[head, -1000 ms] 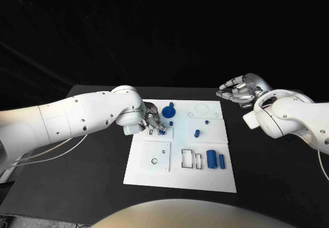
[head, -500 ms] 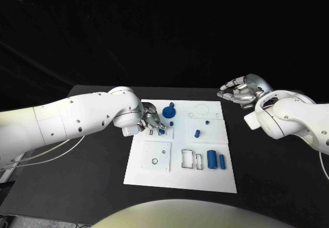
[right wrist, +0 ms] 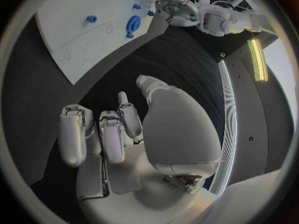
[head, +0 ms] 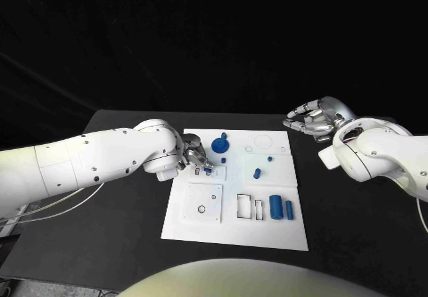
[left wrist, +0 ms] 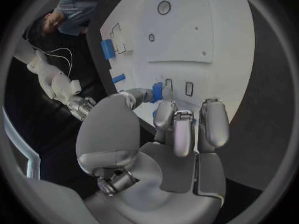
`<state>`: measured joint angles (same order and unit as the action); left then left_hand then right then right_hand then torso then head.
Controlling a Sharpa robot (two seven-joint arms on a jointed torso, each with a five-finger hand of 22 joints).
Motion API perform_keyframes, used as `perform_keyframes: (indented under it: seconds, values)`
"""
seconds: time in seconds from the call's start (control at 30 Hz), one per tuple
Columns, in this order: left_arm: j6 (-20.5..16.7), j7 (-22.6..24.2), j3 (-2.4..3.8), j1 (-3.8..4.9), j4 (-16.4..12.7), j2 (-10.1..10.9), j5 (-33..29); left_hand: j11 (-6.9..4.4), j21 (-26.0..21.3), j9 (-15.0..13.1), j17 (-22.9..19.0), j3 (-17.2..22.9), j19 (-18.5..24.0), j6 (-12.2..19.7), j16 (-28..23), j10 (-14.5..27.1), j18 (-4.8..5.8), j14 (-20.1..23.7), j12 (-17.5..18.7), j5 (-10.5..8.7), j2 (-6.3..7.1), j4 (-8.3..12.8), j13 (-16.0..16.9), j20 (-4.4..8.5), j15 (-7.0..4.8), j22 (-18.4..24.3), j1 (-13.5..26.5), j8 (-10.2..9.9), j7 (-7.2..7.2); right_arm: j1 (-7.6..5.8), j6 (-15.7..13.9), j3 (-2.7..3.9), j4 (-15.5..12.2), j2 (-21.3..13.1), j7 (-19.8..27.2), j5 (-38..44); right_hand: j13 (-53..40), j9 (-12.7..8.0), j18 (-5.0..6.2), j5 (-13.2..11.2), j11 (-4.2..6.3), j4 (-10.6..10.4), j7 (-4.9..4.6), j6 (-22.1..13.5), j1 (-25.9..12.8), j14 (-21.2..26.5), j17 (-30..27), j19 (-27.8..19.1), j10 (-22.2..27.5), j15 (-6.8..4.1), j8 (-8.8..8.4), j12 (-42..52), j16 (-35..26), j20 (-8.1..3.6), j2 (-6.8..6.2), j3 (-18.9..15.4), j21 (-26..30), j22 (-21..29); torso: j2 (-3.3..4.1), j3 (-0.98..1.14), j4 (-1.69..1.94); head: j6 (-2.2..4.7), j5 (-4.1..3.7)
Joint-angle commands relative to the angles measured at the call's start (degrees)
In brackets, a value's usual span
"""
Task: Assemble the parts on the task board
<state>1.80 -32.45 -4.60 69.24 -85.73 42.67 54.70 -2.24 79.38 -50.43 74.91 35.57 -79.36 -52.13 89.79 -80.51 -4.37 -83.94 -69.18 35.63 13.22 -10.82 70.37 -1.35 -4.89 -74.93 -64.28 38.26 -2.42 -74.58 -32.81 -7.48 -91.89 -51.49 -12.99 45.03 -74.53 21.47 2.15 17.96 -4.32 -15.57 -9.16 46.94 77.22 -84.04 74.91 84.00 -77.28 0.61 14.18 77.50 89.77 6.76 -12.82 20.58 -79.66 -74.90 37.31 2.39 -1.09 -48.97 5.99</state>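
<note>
Left hand (head: 198, 158) (small blue part (left wrist: 157, 91) pinched)

Black table (head: 116, 223), cables (head: 54, 207) at left

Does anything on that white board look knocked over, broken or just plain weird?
Nothing stands out. The task board lies flat on the black table, and the blue parts sit tidily on it. The left hand pinches a small blue part over the board's left side; the right hand hangs off the board, holding nothing.

White task board (head: 234, 232) flat, blue parts (head: 276, 206) scattered, perhaps some upright
</note>
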Motion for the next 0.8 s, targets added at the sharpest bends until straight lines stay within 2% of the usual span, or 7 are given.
perform_keyframes:
  seconds: [0.03,0.37,0.8]
  values:
    - [-2.08,1.16,-0.01,-0.33,-0.21,-0.08,3.42,0.0,0.39,-0.1,15.09,11.65,-0.44,-0.51,0.21,-0.59,0.78,-6.06,-0.26,0.4,-0.46,12.12,0.13,-0.03,-0.27,-4.1,0.07,0.28,0.11,0.16,0.58,0.0,-0.12,0.02,0.42,0.36,0.03,0.07,0.47,0.39,0.15,0.01,0.25,-0.05,-0.75,-5.71,14.16,-0.01,-0.17,-0.42,0.2,-0.07,-0.13,-0.39,0.03,0.39,0.2,-10.56,0.09,0.02,-0.17,-0.04,0.09]
    - [-1.24,0.77,-0.24,-0.96,-0.06,-0.5,5.33,-0.04,0.42,-0.2,15.09,11.8,-0.47,-0.74,0.21,-0.74,0.79,-6.06,-0.43,0.45,-0.3,12.18,0.27,0.02,-0.32,-4.17,0.53,0.41,0.18,0.34,0.56,-0.01,-0.16,-0.05,0.48,0.35,0.03,0.07,0.47,0.39,0.15,0.01,0.25,-0.05,-0.75,-5.71,14.16,-0.01,-0.17,-0.42,0.2,-0.07,-0.13,-0.39,0.03,0.39,0.2,-10.56,0.14,0.0,-0.01,-0.37,-0.1]
    - [0.29,-0.5,-0.46,-1.13,0.33,-1.02,7.02,-0.12,0.4,-0.65,15.09,12.01,-0.49,-0.95,0.21,-0.89,0.81,-6.06,-0.39,-0.48,-0.13,12.18,0.22,0.08,-0.37,-4.26,1.47,0.82,0.43,0.49,0.58,-0.01,-0.09,-0.01,0.55,0.35,0.09,0.11,0.48,0.44,0.17,0.02,0.26,-0.1,-0.87,-5.69,14.09,-0.03,-0.16,-0.44,0.23,-0.11,-0.16,-0.41,0.01,0.55,0.28,-10.53,0.07,0.05,-0.14,-0.78,0.1]
